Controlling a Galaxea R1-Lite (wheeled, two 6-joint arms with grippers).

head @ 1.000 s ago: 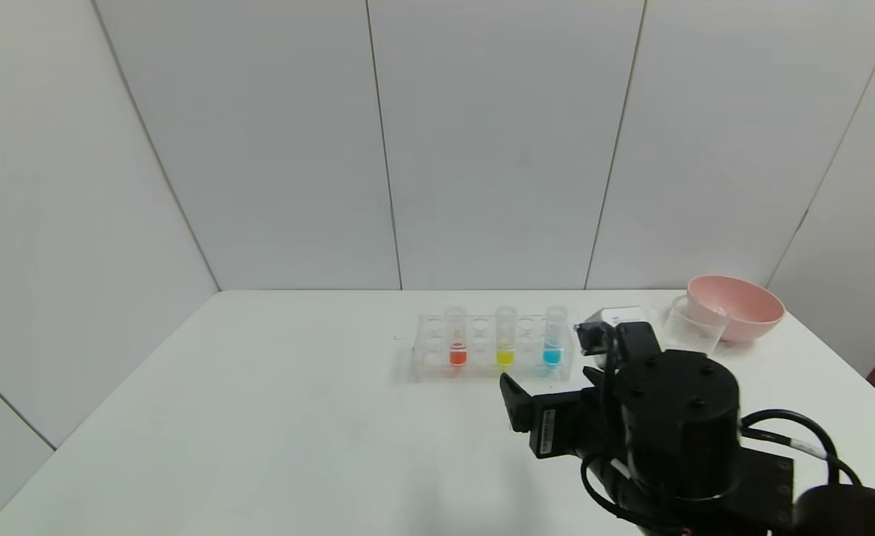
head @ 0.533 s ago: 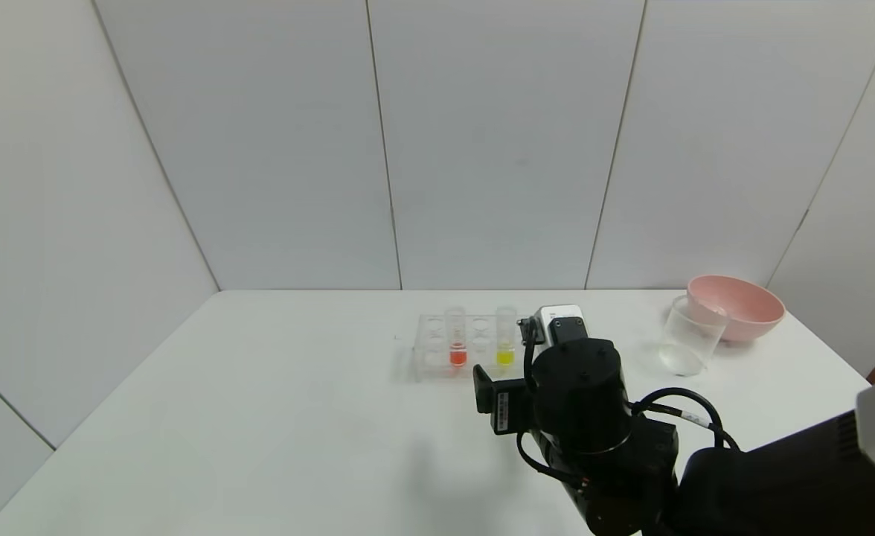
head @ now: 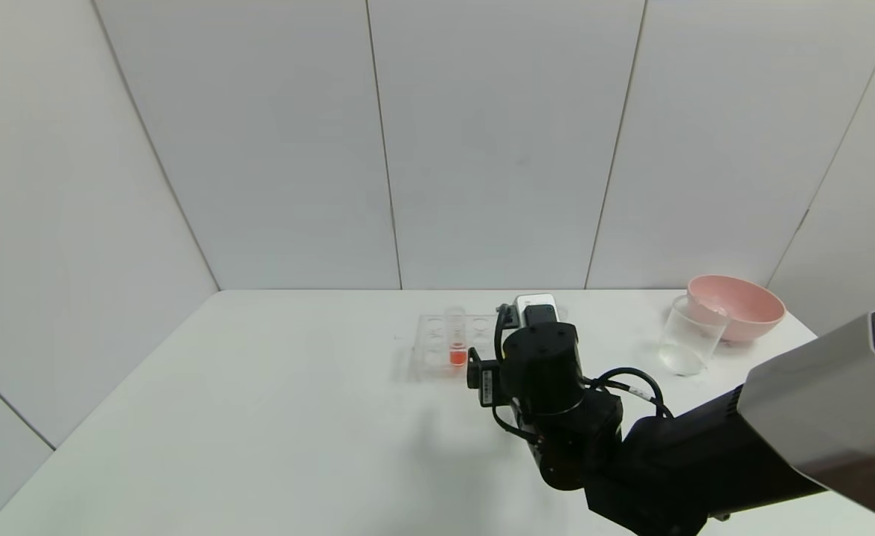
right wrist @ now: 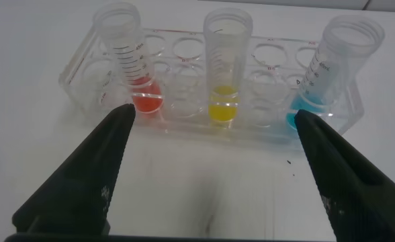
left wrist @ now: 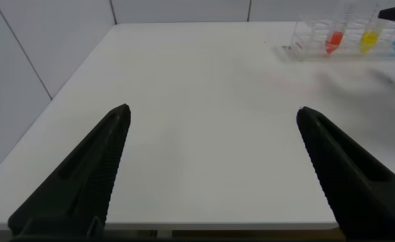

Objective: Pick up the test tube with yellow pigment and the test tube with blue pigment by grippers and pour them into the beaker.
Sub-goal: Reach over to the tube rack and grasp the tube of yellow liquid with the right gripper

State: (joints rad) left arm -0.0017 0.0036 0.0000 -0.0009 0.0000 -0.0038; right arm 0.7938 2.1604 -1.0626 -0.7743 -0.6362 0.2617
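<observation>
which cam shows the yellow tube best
The right wrist view: the test tube with yellow pigment stands upright in the rack, centred between the open right gripper's fingers. The left wrist view shows it small and far off. In the head view the right arm hides it.

The white worktop (head: 274,417) carries a clear tube rack (right wrist: 211,101), a beaker (head: 692,334), and a pink bowl (head: 739,305).

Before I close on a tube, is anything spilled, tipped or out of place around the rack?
Nothing stands out. The orange-red tube, yellow tube and blue tube stand upright in the rack; the right gripper is open before them, and the beaker is upright.
</observation>
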